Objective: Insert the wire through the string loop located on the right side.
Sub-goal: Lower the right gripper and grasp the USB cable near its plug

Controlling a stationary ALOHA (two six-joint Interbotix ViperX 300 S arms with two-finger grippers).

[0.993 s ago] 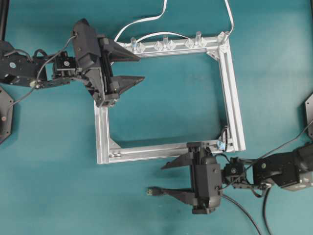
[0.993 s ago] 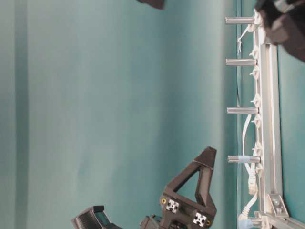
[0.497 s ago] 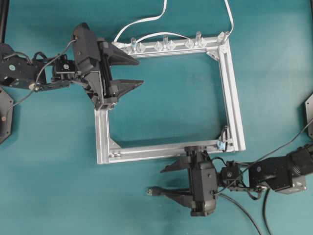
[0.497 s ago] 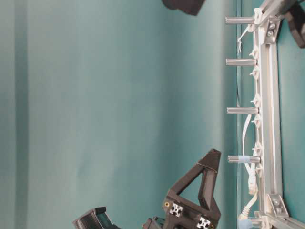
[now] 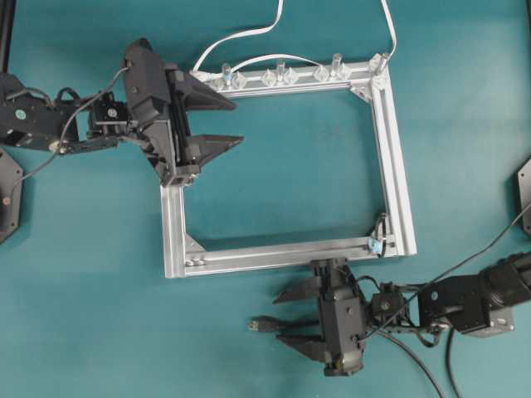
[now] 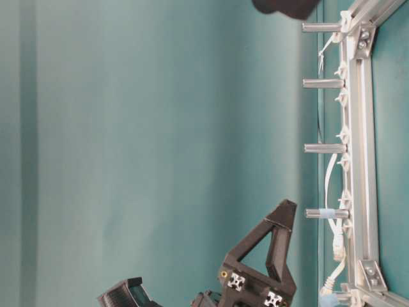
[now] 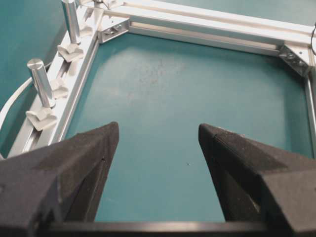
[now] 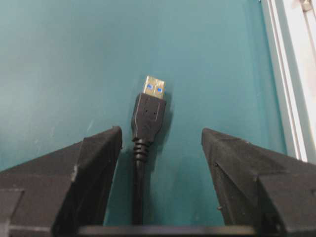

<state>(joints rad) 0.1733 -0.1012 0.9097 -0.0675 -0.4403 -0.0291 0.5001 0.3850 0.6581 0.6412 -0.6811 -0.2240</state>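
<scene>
The wire's dark plug (image 5: 261, 324) lies on the teal table in front of the aluminium frame (image 5: 249, 258), its metal tip pointing left. My right gripper (image 5: 280, 318) is low over it, open. The black cable runs back between the two fingers without touching either. In the right wrist view the plug (image 8: 148, 116) sits just ahead of the right gripper (image 8: 160, 132), nearer the left finger. The string loop (image 5: 381, 229) arches at the frame's front right corner, with a pale blue speck at its base. My left gripper (image 5: 239, 122) hovers open and empty over the frame's back left corner.
Upright metal posts (image 5: 336, 62) and clear clips stand along the frame's back bar, with white cables (image 5: 241, 36) leading off behind. In the right wrist view the frame's front bar (image 8: 291, 74) runs close on the right. The left wrist view shows the left gripper (image 7: 158, 127) above bare table inside the frame.
My right gripper has moved away from the frame's front bar toward the table's front edge and sunk lower, so the wire now lies between its fingers. The left gripper turned slightly, then held still.
</scene>
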